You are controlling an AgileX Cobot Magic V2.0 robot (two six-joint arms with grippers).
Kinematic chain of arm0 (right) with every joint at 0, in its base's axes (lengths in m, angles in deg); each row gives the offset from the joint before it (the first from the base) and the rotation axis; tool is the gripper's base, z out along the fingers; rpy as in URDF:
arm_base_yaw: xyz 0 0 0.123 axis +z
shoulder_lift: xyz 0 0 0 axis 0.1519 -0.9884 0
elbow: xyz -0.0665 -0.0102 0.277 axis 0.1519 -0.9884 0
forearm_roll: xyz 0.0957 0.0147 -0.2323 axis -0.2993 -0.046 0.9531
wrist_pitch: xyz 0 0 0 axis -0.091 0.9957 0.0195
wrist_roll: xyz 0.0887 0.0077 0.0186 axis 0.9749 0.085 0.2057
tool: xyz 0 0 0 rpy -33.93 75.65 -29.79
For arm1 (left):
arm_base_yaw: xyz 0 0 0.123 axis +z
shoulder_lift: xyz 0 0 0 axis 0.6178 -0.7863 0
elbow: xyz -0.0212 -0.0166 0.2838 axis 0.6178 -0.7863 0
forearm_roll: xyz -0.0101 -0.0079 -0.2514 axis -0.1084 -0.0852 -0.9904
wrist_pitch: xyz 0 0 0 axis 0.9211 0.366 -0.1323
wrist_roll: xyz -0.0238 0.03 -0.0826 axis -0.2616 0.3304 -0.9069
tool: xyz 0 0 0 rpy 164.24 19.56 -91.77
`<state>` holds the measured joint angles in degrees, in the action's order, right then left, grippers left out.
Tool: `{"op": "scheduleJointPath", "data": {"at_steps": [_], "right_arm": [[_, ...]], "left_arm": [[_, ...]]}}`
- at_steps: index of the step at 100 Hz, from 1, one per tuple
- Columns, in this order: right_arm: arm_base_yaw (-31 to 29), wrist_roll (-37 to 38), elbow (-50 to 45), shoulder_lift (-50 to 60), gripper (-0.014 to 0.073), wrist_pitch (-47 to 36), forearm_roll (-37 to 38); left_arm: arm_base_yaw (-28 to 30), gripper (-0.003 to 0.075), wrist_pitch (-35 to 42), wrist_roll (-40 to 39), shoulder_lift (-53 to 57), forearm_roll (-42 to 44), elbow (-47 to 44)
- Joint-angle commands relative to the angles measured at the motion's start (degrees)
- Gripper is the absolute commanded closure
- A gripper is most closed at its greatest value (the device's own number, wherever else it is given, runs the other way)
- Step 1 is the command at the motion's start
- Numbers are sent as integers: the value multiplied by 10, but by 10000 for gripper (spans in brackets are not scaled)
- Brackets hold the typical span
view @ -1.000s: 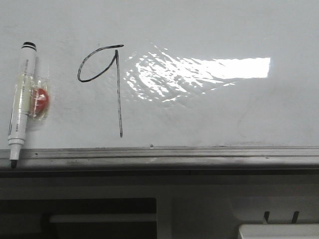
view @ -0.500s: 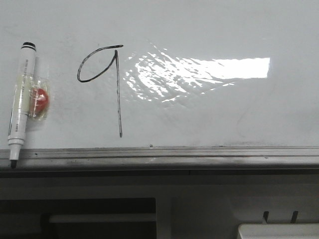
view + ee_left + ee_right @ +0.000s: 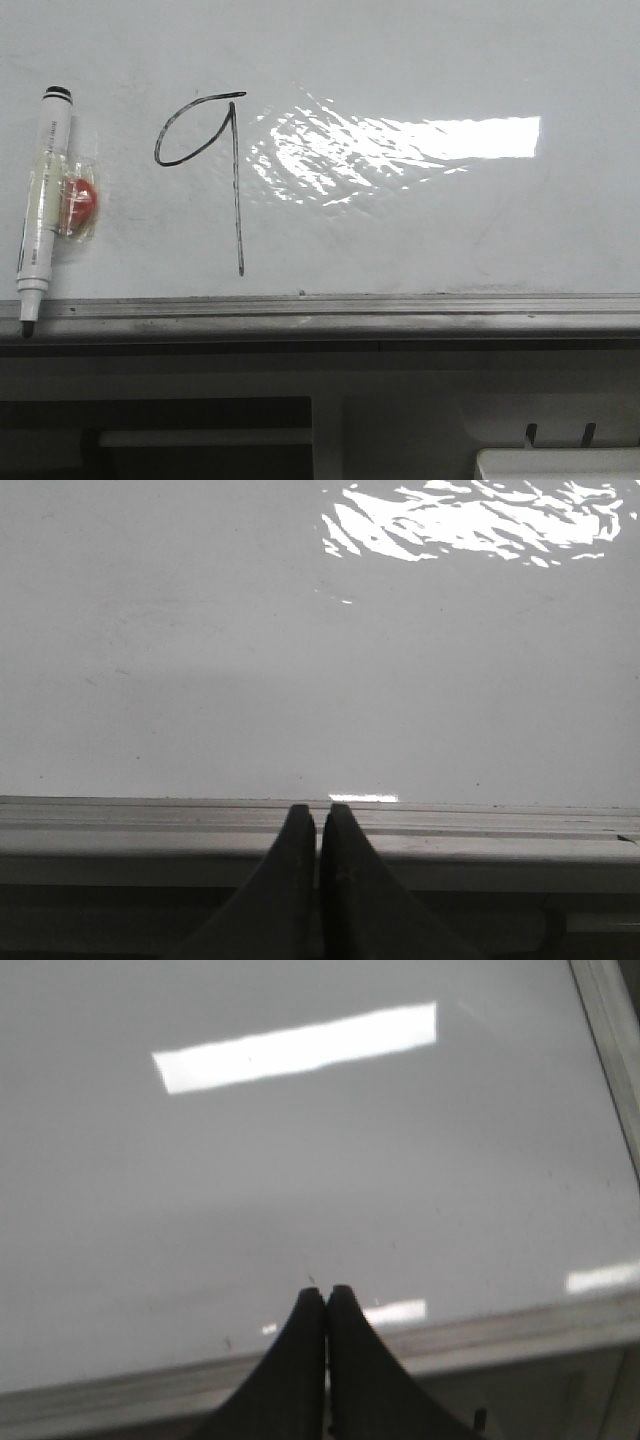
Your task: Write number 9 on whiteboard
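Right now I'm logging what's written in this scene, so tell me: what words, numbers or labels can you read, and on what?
"9": hand-drawn in black on the whiteboard; this number 9 is the only text that reads.
The marker pen has print along its barrel, too small and blurred to read.
The red piece taped beside the pen shows no readable text.
The wrist views show no writing.

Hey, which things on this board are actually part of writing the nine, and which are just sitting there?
Part of the job:
number 9
whiteboard
marker pen, tip down on the rail

Just there:
red magnet under clear tape
window glare
grey rail
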<state>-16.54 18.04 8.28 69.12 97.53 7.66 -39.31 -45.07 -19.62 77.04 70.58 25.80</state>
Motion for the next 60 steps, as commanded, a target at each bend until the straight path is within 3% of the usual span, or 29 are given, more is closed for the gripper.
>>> {"op": "scheduleJointPath", "data": {"at_steps": [1,60], "right_arm": [[-5,-4,-15,9,664,24,0],[-5,-18,-15,9,664,47,0]], "left_arm": [[1,741,30,-4,15,-2,-23],[1,740,30,-4,15,-2,-23]]}}
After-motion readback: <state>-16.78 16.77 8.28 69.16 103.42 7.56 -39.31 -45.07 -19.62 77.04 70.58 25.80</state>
